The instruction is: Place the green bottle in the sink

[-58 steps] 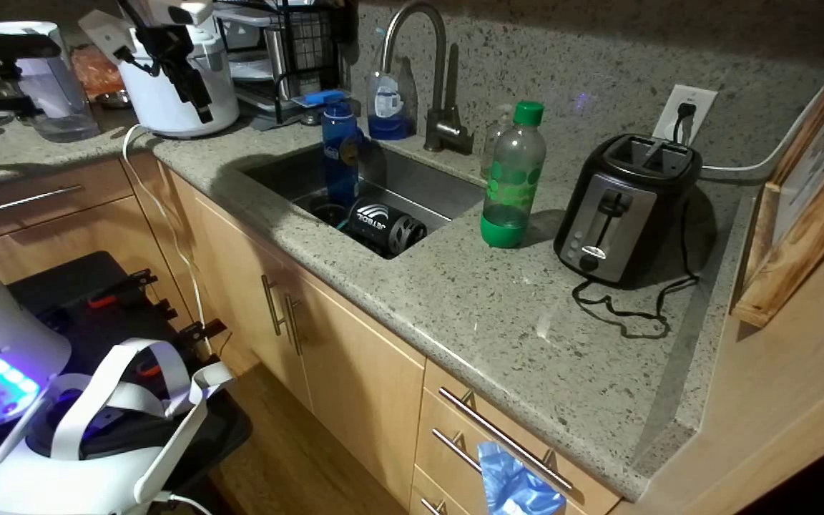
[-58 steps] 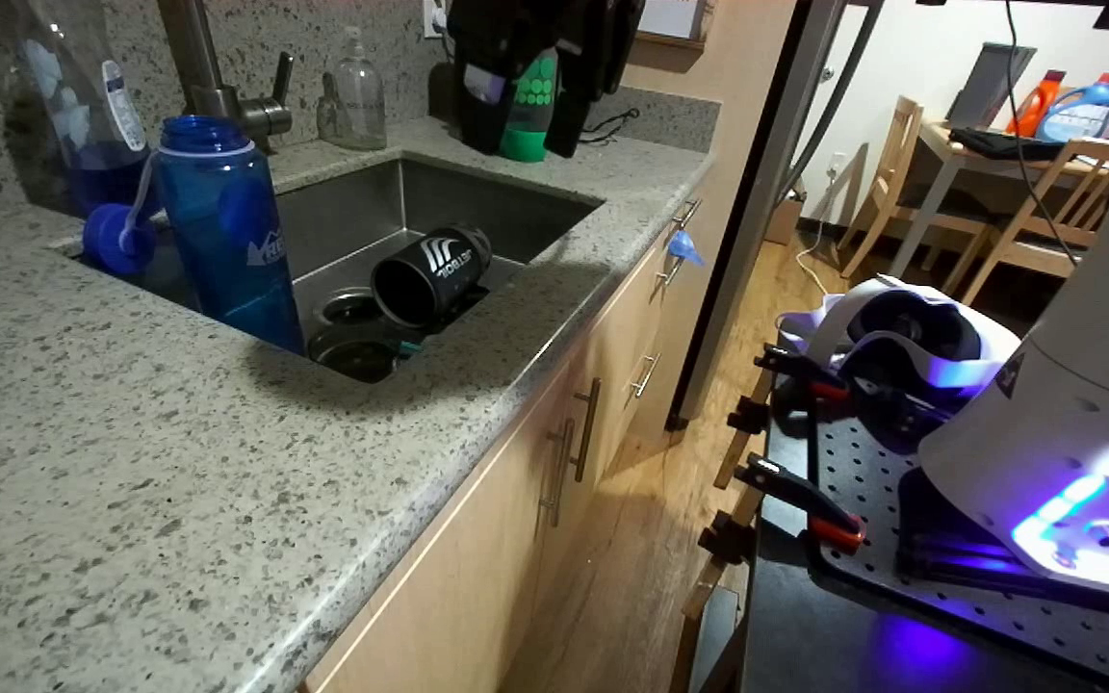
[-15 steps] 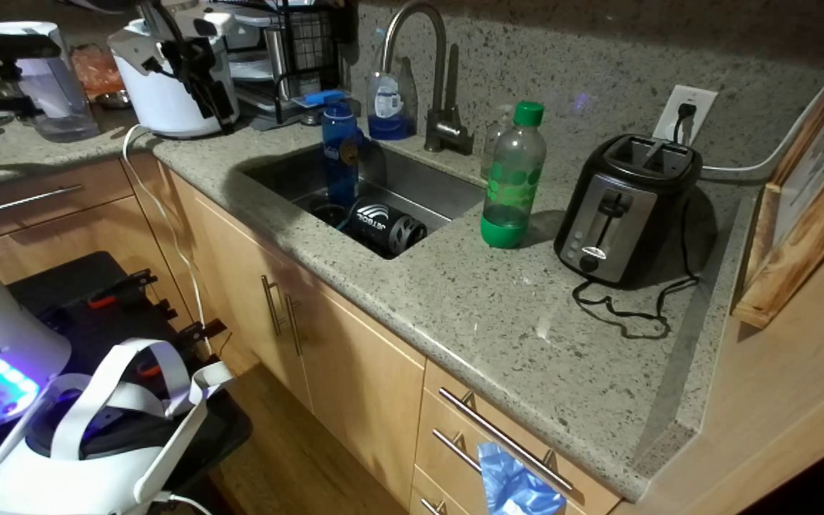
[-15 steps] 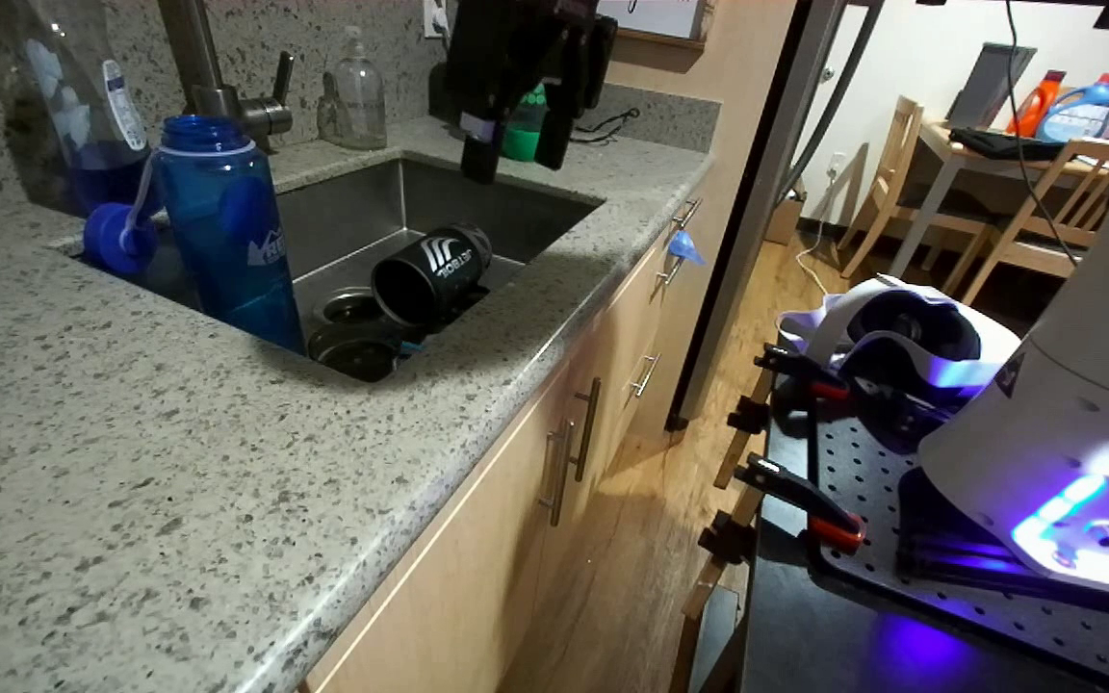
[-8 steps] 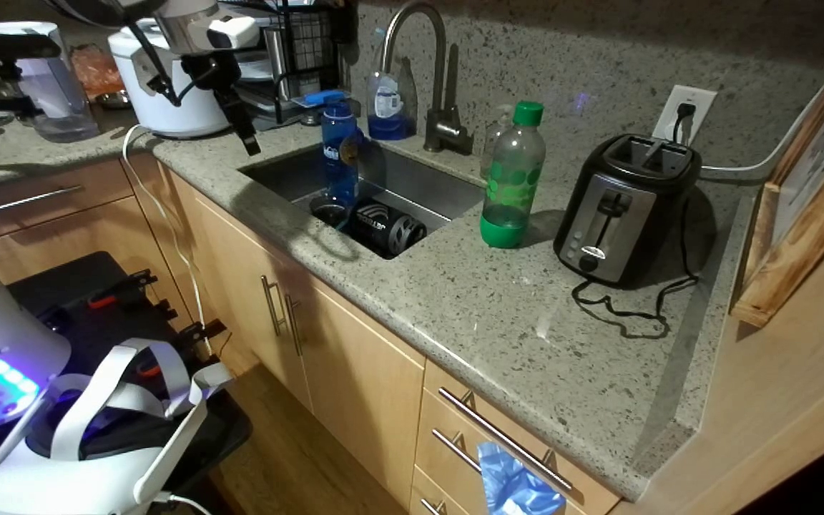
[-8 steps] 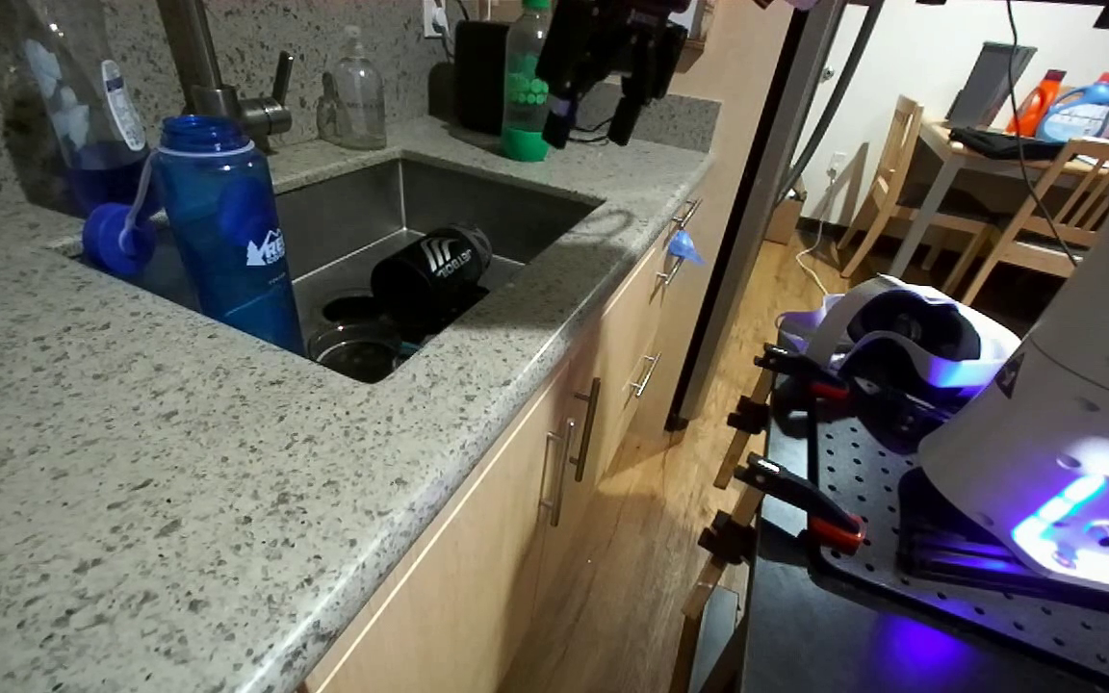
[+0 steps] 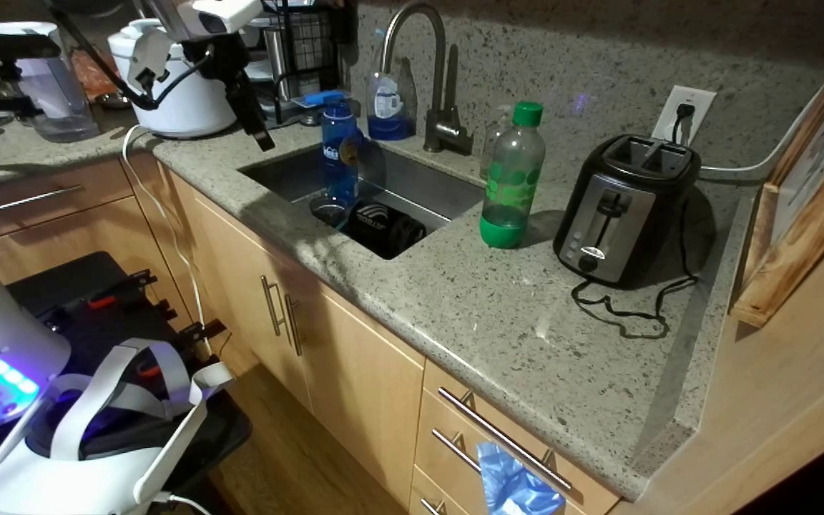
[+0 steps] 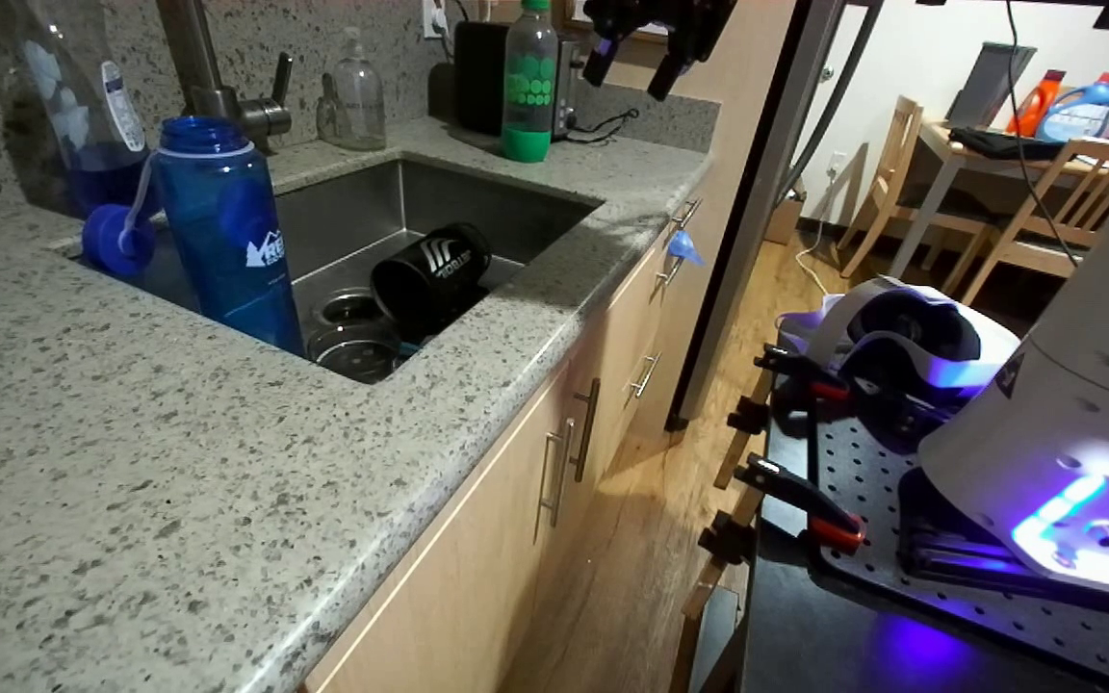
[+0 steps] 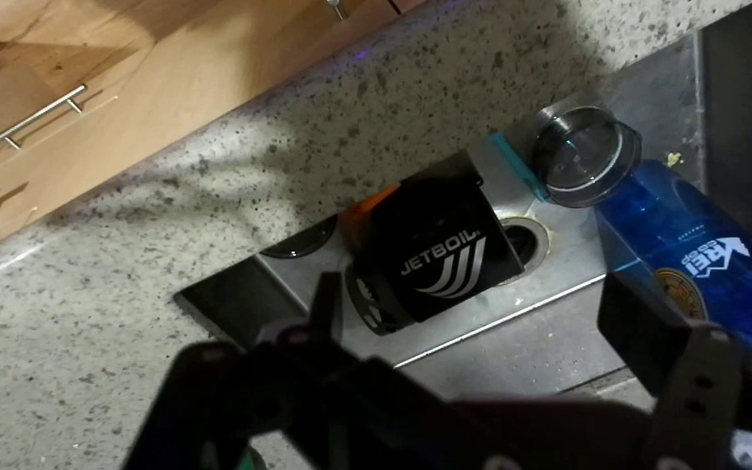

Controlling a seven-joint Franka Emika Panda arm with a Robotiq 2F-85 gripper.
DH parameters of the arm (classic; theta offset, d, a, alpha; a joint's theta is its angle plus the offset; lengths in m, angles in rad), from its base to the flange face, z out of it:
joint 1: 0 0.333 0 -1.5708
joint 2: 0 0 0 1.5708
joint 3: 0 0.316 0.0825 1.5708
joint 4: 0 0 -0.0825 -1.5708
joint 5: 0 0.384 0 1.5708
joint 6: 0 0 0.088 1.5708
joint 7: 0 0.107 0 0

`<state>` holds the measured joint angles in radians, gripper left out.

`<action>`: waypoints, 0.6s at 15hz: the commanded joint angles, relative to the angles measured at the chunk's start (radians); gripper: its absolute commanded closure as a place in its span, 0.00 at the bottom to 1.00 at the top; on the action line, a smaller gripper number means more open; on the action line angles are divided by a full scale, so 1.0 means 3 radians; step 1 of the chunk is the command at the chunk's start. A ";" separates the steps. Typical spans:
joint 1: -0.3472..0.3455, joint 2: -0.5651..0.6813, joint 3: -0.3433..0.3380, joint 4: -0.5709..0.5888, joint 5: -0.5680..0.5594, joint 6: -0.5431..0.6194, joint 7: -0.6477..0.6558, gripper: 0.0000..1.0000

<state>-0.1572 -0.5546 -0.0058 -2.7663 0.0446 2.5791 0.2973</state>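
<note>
The green bottle [image 7: 513,179], with a green cap and base, stands upright on the counter between the sink and the toaster; it also shows in an exterior view [image 8: 528,91]. The steel sink [image 7: 448,189] is recessed in the granite counter; its wall also shows in an exterior view [image 8: 348,207]. My gripper [image 8: 631,79] is open and empty, held up in the air apart from the green bottle. In the wrist view my gripper [image 9: 470,291] has its fingers wide apart over the sink. A sliver of green shows at that view's bottom edge.
In the sink are a blue bottle [image 7: 340,157], standing, and a black Jetboil pot [image 8: 434,274] on its side, with a clear lidded container [image 9: 585,156]. The faucet [image 7: 440,86] rises behind the sink. A black toaster [image 7: 626,207] stands beside the green bottle.
My gripper has moved right and lower in an exterior view. In an exterior view it has shifted right and up, and the green bottle is uncovered. The green bottle has not moved.
</note>
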 commanded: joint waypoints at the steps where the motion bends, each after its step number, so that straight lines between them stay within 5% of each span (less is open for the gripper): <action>1: -0.0012 -0.0014 0.0017 0.0006 0.0016 -0.0012 -0.0012 0.00; 9: -0.0027 0.0127 -0.0060 0.0191 0.0092 -0.0004 0.0002 0.00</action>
<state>-0.1583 -0.5511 -0.0084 -2.7565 0.0474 2.5791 0.2981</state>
